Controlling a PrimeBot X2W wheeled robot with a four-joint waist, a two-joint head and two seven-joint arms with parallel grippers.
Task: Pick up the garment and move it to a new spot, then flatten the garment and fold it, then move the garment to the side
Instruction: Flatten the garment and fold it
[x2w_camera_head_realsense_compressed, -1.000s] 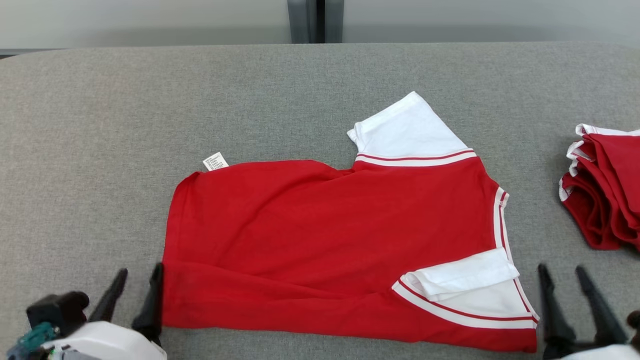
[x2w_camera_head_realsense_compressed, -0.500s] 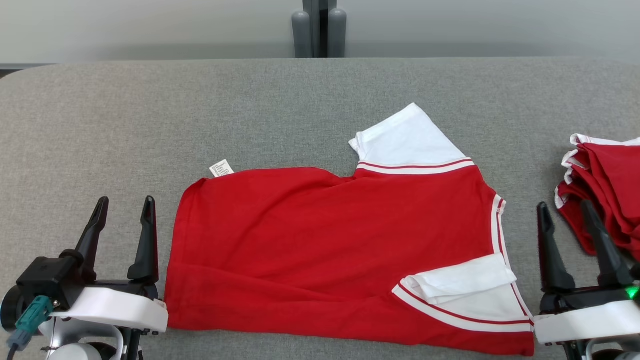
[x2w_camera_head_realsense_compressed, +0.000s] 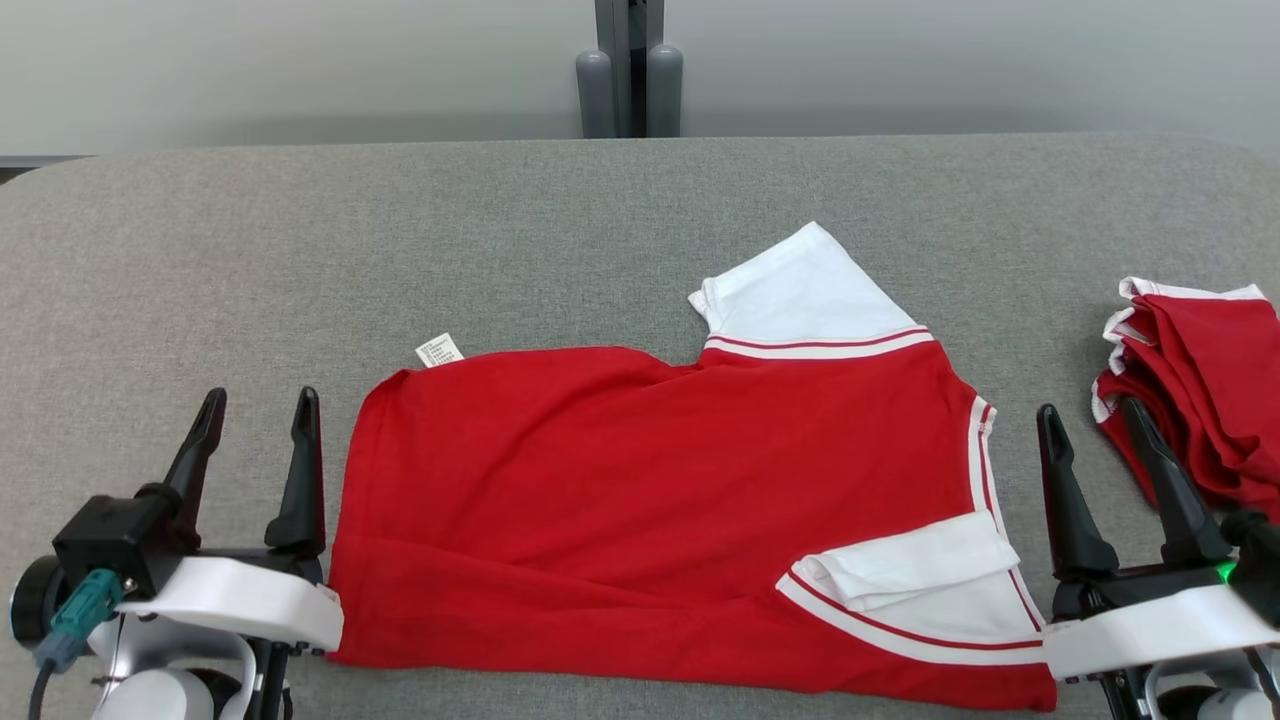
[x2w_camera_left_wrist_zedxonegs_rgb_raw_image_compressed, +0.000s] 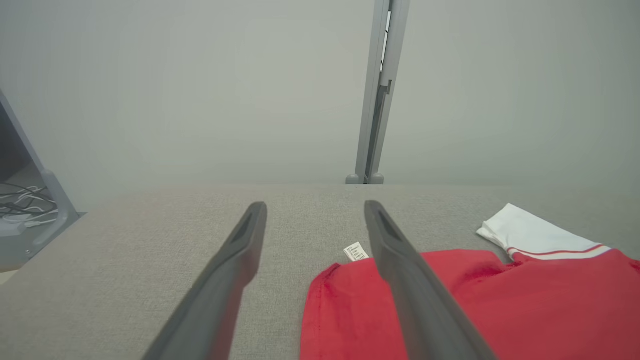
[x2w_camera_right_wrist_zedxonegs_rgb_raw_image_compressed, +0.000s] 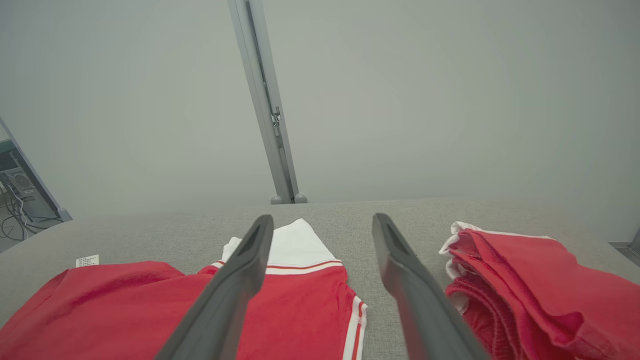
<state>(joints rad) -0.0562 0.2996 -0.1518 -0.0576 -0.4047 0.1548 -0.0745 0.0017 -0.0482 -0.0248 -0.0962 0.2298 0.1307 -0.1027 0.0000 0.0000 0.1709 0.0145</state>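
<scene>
Both of our grippers have come up and forward along the shirt's two ends since a second ago. Our head camera has tipped too, so the picture sits lower while the shirt keeps its shape and place. That bright red jersey shirt with white sleeve panels and red-white striped trim (x2w_camera_head_realsense_compressed: 640, 500) lies spread across the middle of the grey fabric-covered table (x2w_camera_head_realsense_compressed: 640, 200), hem toward our left and neck end toward our right. A small white tag (x2w_camera_head_realsense_compressed: 438, 351) pokes out at its far left corner. We judge it light, soft and limp, so it should sag and crease wherever it goes unsupported. That suggests pinching the hem corner with one side and the trimmed shoulder edge with the other, so it lifts evenly. Our left gripper (x2w_camera_head_realsense_compressed: 259, 400) stands just beside the hem, its long dark fingers (x2w_camera_head_realsense_compressed: 300, 470) spread as wide as they go and holding nothing. Our right gripper (x2w_camera_head_realsense_compressed: 1091, 410) is equally wide and empty. It sits between the shirt's striped end and a heap of red and white clothing (x2w_camera_head_realsense_compressed: 1210, 400).
</scene>
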